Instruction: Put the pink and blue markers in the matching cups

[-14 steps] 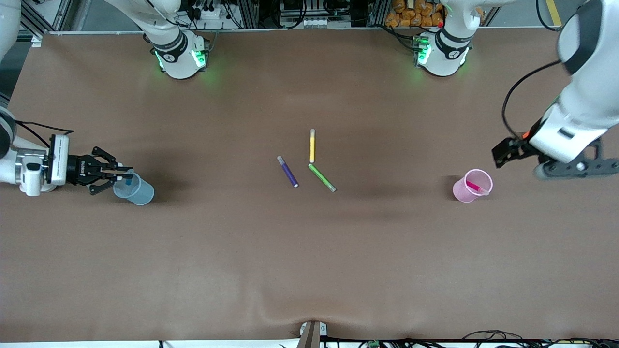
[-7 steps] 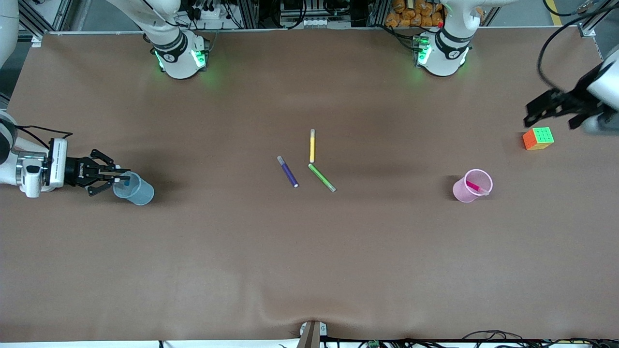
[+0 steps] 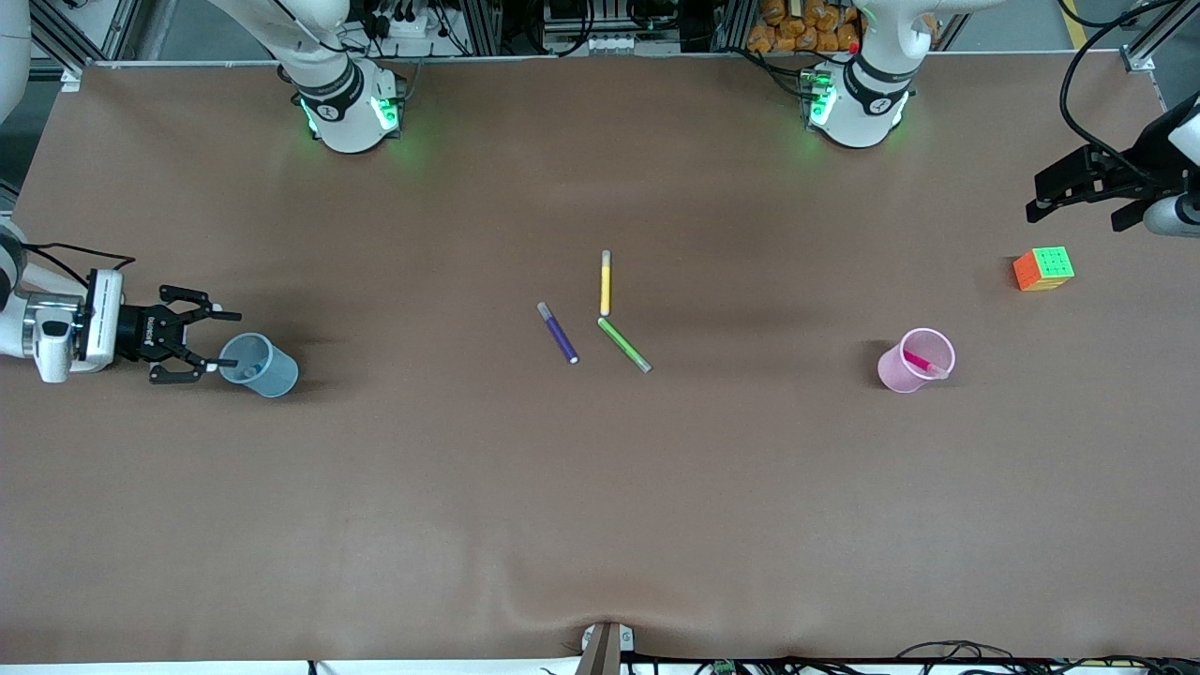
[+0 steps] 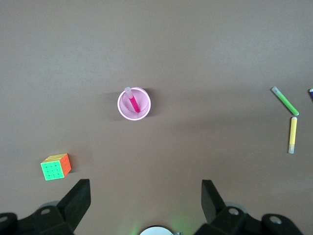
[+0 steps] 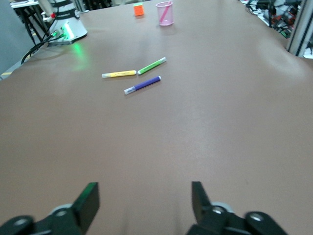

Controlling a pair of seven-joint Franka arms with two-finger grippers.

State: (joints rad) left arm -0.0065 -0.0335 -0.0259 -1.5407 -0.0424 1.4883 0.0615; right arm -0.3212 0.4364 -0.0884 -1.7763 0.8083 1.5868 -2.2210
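The pale blue cup [image 3: 260, 365] stands near the right arm's end of the table, with the blue marker [image 3: 247, 372] just showing inside it. My right gripper [image 3: 225, 339] is open and empty, just beside the cup's rim; the cup is hidden in the right wrist view [image 5: 144, 191]. The pale pink cup [image 3: 915, 361] stands toward the left arm's end with the pink marker [image 3: 920, 362] leaning inside it; both show in the left wrist view [image 4: 133, 104]. My left gripper [image 3: 1078, 192] is open and empty, high over the table's end [image 4: 145, 188].
A purple pen [image 3: 558, 333], a yellow pen [image 3: 606, 282] and a green pen [image 3: 624, 344] lie at the table's middle. A colourful cube [image 3: 1042, 268] sits near the left arm's end, farther from the front camera than the pink cup.
My right gripper opened, let the blue marker drop into the blue cup and drew back a little. My left arm swung away from the pink cup, uncovering the cube.
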